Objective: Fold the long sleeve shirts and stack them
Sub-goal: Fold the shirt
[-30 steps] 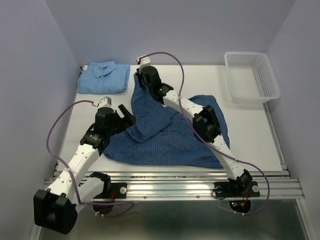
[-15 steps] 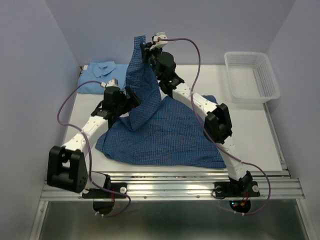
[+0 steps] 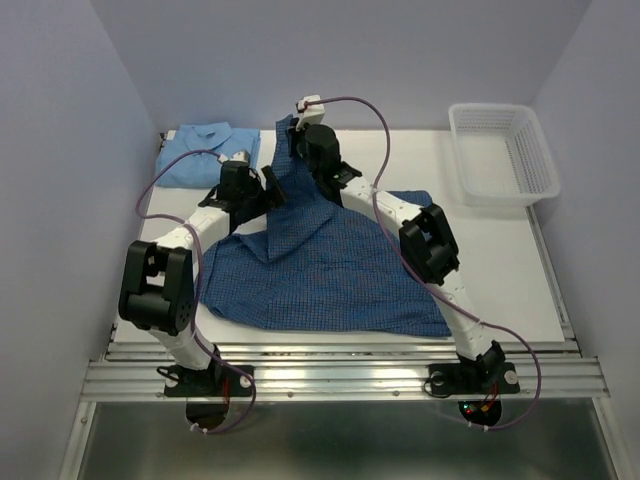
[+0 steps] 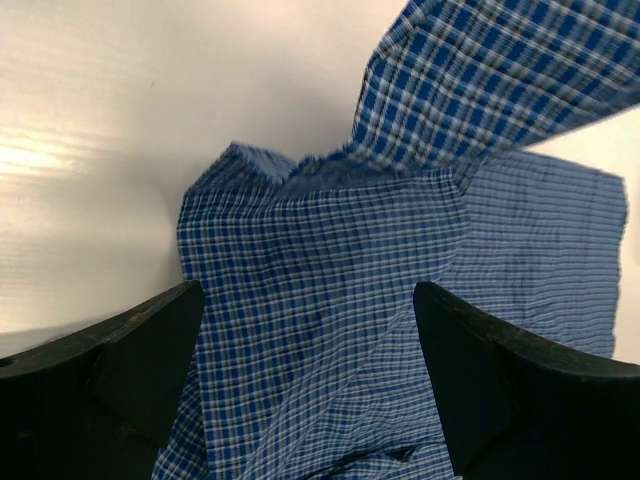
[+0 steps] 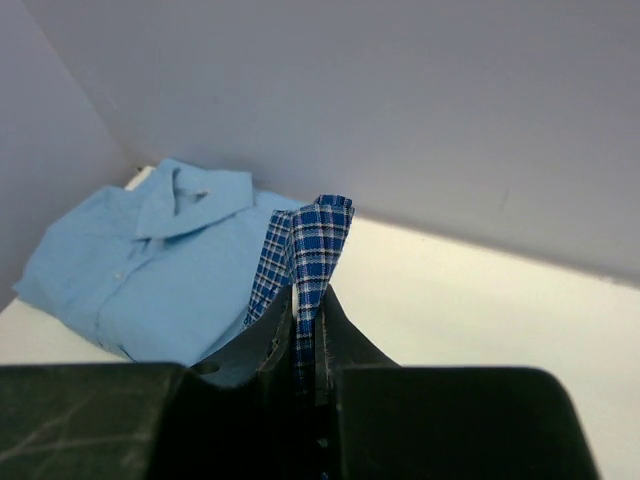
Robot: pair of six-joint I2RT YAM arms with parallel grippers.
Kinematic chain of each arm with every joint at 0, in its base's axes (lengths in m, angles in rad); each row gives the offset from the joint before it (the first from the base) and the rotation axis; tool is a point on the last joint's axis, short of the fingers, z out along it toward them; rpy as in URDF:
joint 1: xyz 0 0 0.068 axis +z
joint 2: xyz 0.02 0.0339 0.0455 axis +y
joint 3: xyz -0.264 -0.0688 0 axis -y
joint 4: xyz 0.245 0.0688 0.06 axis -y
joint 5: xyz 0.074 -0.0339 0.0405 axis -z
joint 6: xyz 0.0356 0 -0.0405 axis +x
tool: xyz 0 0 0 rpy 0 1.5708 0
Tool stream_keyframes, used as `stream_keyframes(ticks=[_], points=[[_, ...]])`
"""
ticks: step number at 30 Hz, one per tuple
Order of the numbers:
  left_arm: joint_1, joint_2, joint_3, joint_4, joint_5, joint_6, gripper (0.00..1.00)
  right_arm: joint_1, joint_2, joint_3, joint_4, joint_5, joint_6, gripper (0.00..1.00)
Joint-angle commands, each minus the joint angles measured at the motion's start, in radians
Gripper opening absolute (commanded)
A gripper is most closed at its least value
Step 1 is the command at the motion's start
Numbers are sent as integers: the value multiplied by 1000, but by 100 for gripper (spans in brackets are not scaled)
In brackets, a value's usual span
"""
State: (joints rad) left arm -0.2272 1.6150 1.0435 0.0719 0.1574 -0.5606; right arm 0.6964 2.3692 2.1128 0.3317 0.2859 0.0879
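The dark blue check shirt (image 3: 330, 275) lies spread over the middle of the table, and one part of it is pulled up toward the back. My right gripper (image 3: 291, 140) is shut on that raised part; in the right wrist view the check cloth (image 5: 318, 235) sticks out from between the closed fingers (image 5: 345, 335). My left gripper (image 3: 268, 188) stands wide open just left of the raised cloth. Below it the check shirt (image 4: 330, 300) fills the gap between its fingers (image 4: 135, 365), with nothing held. The light blue shirt (image 3: 207, 155) lies folded at the back left, also seen as the light blue shirt (image 5: 150, 265).
A white mesh basket (image 3: 503, 150) stands at the back right corner. The white table (image 3: 500, 265) is walled in by lilac panels at the back and both sides. A metal rail runs along the near edge, with both arm bases on it.
The right gripper raised the check cloth high, then lowered it toward the back. The left arm reached farther back and right, up to the raised cloth, jaws open throughout.
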Motion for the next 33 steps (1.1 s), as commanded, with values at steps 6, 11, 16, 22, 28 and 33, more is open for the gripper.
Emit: stream_keyframes(ticks=[6, 11, 16, 22, 28, 33], points=[[8, 58, 46, -44, -50, 86, 99, -92, 137, 102, -74, 30, 142, 6], [8, 195, 150, -55, -62, 151, 99, -101, 168, 122, -76, -1, 147, 52], [8, 273, 234, -121, -110, 188, 98, -110, 142, 108, -131, 44, 112, 100], [9, 382, 329, -179, -222, 247, 86, -141, -83, -144, -215, 65, 150, 100], [-4, 450, 386, -167, -92, 315, 63, -179, -388, -460, -223, 209, 119, 100], [-49, 480, 421, -178, -111, 349, 0, -284, -511, -589, -431, 221, 243, 100]])
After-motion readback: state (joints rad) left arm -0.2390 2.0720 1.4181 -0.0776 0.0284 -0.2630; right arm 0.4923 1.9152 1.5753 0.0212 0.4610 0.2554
